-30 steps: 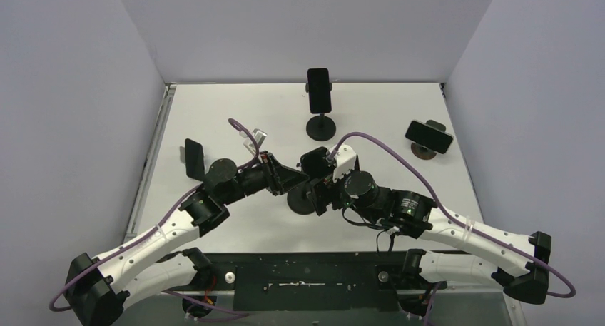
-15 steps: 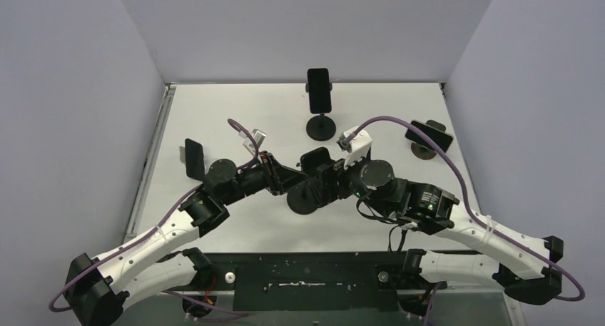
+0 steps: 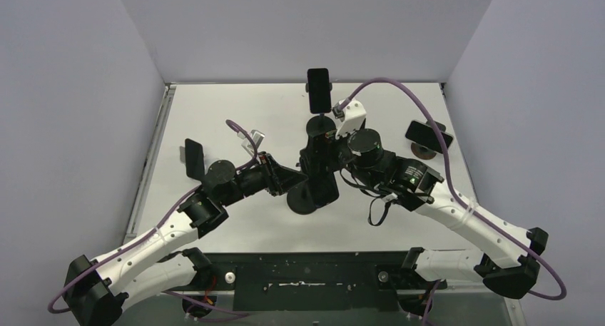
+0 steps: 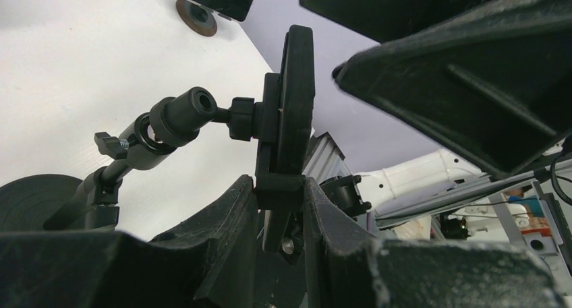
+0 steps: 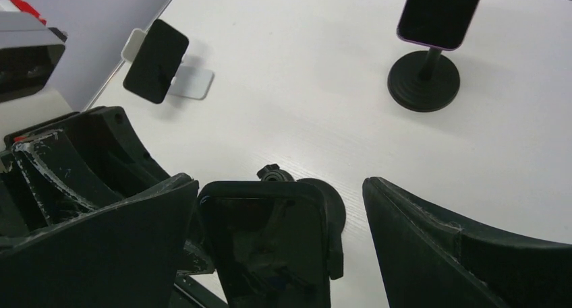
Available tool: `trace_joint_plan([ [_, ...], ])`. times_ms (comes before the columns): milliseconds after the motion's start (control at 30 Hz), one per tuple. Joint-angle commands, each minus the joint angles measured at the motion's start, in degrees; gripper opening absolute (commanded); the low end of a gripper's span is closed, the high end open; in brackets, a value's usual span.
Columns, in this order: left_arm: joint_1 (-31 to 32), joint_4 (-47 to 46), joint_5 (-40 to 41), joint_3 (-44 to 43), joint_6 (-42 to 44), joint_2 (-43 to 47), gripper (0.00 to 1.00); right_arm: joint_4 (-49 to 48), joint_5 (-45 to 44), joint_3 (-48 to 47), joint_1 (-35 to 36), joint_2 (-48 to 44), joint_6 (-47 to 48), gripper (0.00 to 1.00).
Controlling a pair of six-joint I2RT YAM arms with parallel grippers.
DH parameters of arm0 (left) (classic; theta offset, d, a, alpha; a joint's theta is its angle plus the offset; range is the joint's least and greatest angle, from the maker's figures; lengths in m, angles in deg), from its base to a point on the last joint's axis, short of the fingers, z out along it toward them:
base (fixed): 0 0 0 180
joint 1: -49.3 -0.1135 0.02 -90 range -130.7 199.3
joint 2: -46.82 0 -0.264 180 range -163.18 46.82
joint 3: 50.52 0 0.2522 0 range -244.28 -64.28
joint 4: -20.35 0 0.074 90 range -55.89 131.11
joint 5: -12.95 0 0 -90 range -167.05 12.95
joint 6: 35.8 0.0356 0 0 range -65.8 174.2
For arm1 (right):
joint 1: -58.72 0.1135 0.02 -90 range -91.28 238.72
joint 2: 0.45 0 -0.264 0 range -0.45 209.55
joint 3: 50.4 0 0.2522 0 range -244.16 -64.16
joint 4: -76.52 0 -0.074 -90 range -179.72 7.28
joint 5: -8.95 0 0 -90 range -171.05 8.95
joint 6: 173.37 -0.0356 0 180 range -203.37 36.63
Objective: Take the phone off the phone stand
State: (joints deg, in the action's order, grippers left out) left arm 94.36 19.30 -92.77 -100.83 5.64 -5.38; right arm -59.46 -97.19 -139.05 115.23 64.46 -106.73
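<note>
Phone [image 5: 266,254] sits cradled in the phone stand [image 4: 179,112], right between the right gripper's [image 5: 278,187] wide-spread fingers, close beside one, apart from the other. Left gripper [image 4: 278,187] is clamped on the stand's bottom lip, underneath.

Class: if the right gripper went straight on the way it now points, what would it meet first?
Most likely the phone held in the phone stand, which sits low between its open jaws; depth is unclear.
</note>
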Motion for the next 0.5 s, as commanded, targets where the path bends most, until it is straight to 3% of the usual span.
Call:
trace_joint_plan([
  [0,-0.32,0.25,2.13,0.43,0.47,0.06,0.0,-1.38,5.36,-1.55,-0.17,0.77,0.12,1.0],
  [467,-0.32,-0.13,2.26,1.38,0.31,0.44,0.0,4.08,1.86,-2.95,1.11,3.81,0.03,0.97],
])
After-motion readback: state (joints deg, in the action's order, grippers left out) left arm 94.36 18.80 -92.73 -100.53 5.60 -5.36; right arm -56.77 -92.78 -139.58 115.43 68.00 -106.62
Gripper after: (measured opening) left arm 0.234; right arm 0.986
